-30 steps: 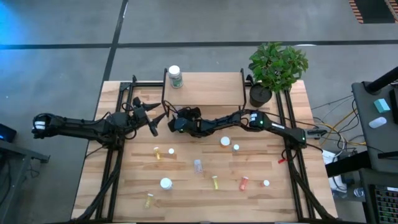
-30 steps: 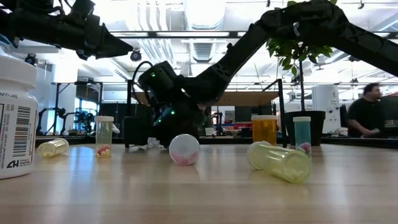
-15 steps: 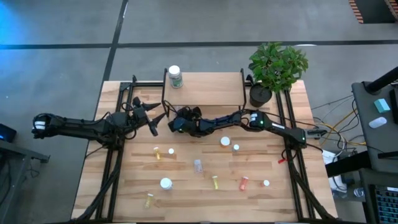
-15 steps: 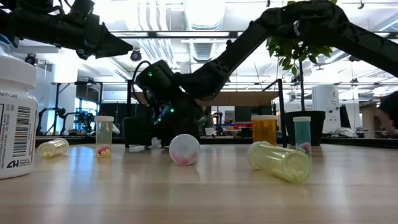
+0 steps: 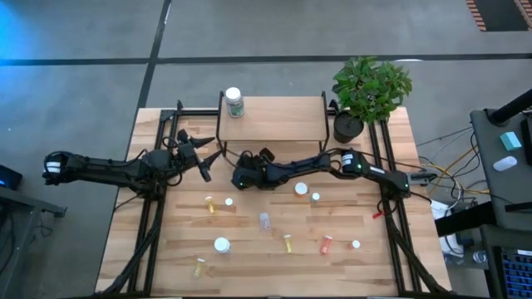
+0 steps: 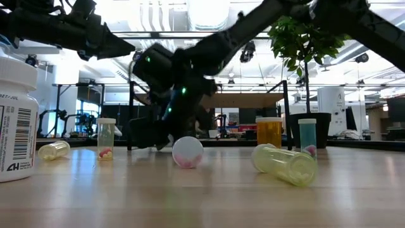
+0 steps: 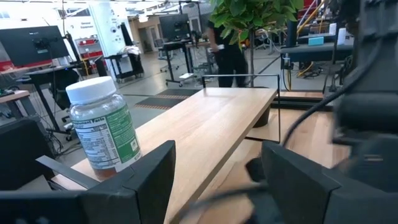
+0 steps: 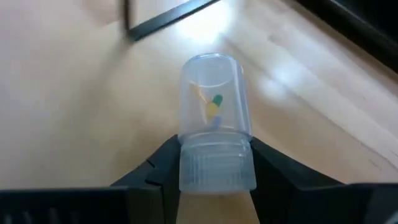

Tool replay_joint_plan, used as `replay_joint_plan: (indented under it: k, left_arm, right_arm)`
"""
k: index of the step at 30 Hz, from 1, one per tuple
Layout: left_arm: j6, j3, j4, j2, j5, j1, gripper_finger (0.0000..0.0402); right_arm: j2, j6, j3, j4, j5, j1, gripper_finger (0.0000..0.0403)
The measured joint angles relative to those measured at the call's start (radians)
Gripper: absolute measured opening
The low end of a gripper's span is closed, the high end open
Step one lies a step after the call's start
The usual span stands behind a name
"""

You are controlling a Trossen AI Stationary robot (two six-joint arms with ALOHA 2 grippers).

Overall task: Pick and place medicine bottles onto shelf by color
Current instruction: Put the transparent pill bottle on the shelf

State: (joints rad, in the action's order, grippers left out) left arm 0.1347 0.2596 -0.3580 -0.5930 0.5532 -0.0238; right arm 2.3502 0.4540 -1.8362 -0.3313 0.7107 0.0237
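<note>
Already the right pincer is clenched on the capped end of a clear vial just in front of the shelf. Gripped so near one end, the vial could pivot or slip while being raised. The left pincer waits released nearby.

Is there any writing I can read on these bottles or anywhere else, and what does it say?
"4H" beside a barcode: on the big white bottle nearest the low camera; its other print is too small.
Green-labelled bottle on the shelf: a panel headed "Supplement Facts", the rest too small to read.
Nothing else is legible.

Right gripper clamped; left gripper spread apart
</note>
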Motion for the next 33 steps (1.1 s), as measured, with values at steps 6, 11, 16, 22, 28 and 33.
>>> replay_joint_plan:
  k: [6, 11, 16, 22, 28, 33]
  left_arm:
    - [0.002, 0.0, 0.002, -0.001, 0.0, 0.0, 0.0221]
    - [-0.008, 0.008, 0.002, 0.013, -0.002, 0.0, 0.0221]
    - [-0.051, 0.054, -0.002, 0.058, -0.057, 0.001, 0.0221]
    - [-0.052, 0.074, 0.001, 0.111, -0.136, 0.001, 0.0221]
    - [-0.078, 0.074, 0.014, 0.135, -0.138, 0.001, 0.0221]
    - [-0.103, 0.074, 0.028, 0.132, -0.232, 0.0, 0.0221]
  right_arm:
    - [-0.066, -0.072, 0.0, -0.101, -0.02, -0.068, 0.0132]
    - [-0.124, -0.135, 0.029, -0.111, -0.092, -0.096, 0.013]
    - [-0.183, -0.164, 0.114, -0.089, -0.134, -0.091, 0.014]
    - [-0.277, -0.191, 0.283, 0.117, -0.264, -0.068, 0.0133]
    - [-0.413, -0.229, 0.473, 0.335, -0.391, -0.065, 0.0139]
    - [-0.527, -0.244, 0.599, 0.467, -0.443, -0.06, 0.014]
